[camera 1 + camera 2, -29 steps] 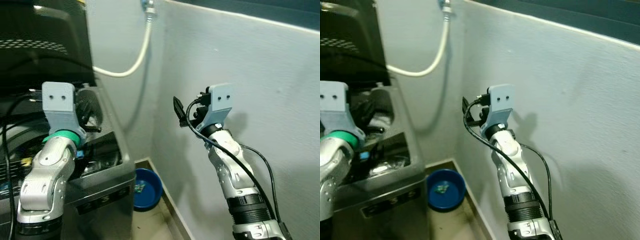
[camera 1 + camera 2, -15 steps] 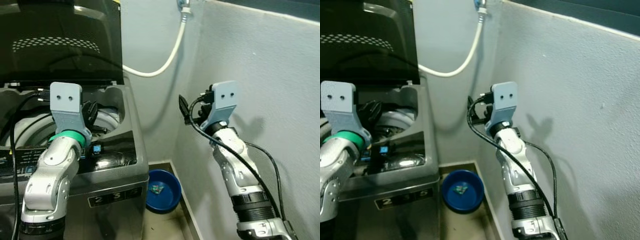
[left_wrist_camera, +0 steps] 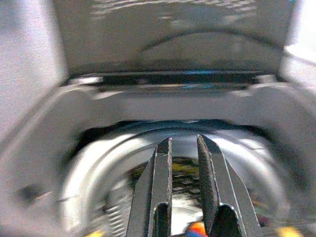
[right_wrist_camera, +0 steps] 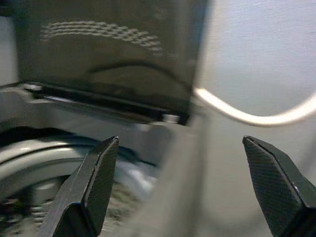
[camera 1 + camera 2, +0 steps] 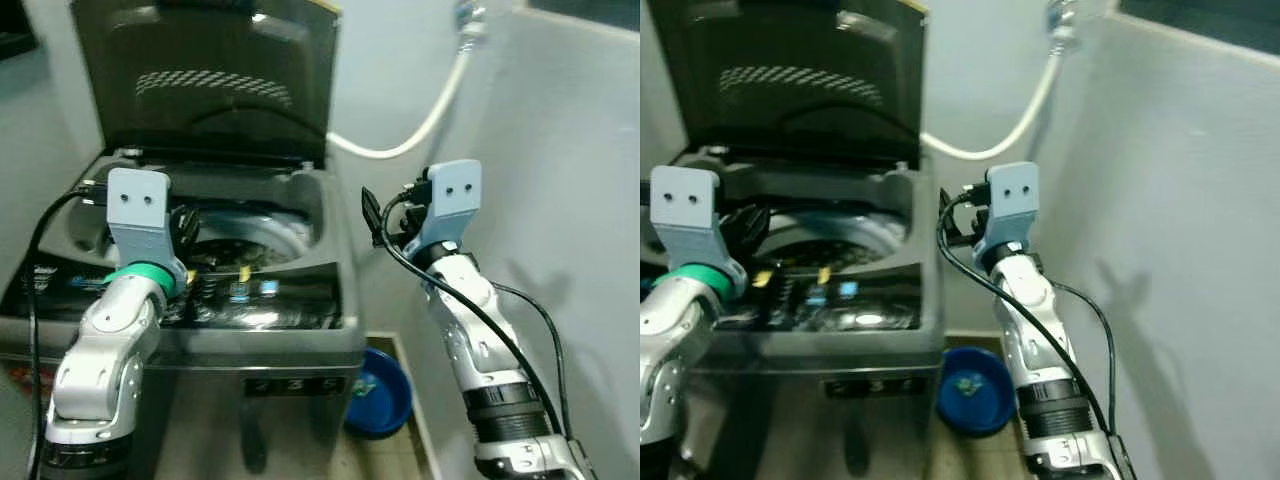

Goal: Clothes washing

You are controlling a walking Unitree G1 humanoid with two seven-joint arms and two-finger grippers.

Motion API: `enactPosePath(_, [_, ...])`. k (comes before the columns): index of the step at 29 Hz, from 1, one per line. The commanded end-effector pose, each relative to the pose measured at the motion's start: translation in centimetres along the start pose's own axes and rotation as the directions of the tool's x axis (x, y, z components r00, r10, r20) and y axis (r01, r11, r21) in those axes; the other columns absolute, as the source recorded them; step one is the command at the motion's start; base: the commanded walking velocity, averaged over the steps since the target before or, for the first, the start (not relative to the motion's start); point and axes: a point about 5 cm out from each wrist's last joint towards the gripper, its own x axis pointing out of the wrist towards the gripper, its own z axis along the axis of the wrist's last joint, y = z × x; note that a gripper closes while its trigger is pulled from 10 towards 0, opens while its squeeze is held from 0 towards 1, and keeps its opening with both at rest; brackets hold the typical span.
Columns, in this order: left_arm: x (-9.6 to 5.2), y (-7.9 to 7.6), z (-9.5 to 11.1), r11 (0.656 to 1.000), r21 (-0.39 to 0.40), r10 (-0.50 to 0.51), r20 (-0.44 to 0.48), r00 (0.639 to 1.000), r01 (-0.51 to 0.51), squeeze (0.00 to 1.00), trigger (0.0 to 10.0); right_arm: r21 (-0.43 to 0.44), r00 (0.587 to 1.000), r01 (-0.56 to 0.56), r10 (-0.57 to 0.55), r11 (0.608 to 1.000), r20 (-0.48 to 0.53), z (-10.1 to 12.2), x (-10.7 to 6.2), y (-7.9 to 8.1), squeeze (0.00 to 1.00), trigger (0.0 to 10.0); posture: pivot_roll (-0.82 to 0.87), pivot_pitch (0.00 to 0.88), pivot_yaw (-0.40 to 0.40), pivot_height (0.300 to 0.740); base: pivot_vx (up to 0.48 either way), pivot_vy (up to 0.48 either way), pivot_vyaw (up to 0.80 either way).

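We face the grey top-loading washing machine (image 5: 290, 340), standing against the pale wall with its dark lid (image 5: 215, 85) raised upright at the back, and the round steel drum (image 5: 262, 232) lies open to us below it. Along the front edge runs the glossy black control panel (image 5: 255, 300), lit with small blue and yellow marks. A white hose (image 5: 425, 120) curves down from a tap (image 5: 467, 15) high on the wall and passes behind the machine's right rear corner. On the floor just beside the machine, on its right, sits a round blue plastic basin (image 5: 385, 400) with something small inside that we cannot make out. Now the arms: our left gripper (image 3: 183, 170) points level toward the drum opening, its two black fingers (image 3: 159, 182) nearly together with only a narrow gap, nothing held between them. Our right gripper (image 4: 180, 185) is raised beside the machine's right edge, close to the grey side wall (image 5: 570, 200), its fingers (image 4: 94, 180) spread wide apart and empty, pointing toward the lid and the hose.
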Motion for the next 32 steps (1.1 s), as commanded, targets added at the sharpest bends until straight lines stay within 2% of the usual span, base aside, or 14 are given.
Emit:
enactPosePath(1, [-0.2,0.1,-0.3,1.000,0.007,0.008,-0.006,1.000,-0.008,0.00,10.0,0.003,1.000,-0.004,0.004,1.000,-0.008,-0.2,0.0,0.1,0.00,10.0,0.01,0.000,-0.042,0.740,0.000,0.000,0.80])
enactPosePath(16, [0.1,-0.3,-0.6,1.000,0.000,-0.003,-0.006,1.000,0.003,0.00,10.0,-0.003,1.000,-0.007,0.007,1.000,-0.007,-0.1,0.2,0.0,0.00,10.0,0.00,0.000,-0.040,0.740,0.000,0.000,0.80])
enactPosePath(27, [0.2,-0.1,-1.3,1.000,0.025,-0.001,-0.043,0.999,0.002,0.00,10.0,0.001,1.000,0.002,-0.002,1.000,-0.003,-0.2,0.2,0.1,0.00,10.0,0.00,0.000,-0.029,0.740,0.000,0.000,0.80])
enactPosePath(32, [-0.2,-0.1,-2.1,1.000,0.030,0.002,-0.070,0.998,0.000,0.00,10.0,-0.004,1.000,0.001,-0.001,1.000,-0.015,-0.5,0.0,-0.4,0.00,10.0,0.01,0.000,-0.037,0.740,0.000,0.000,0.80])
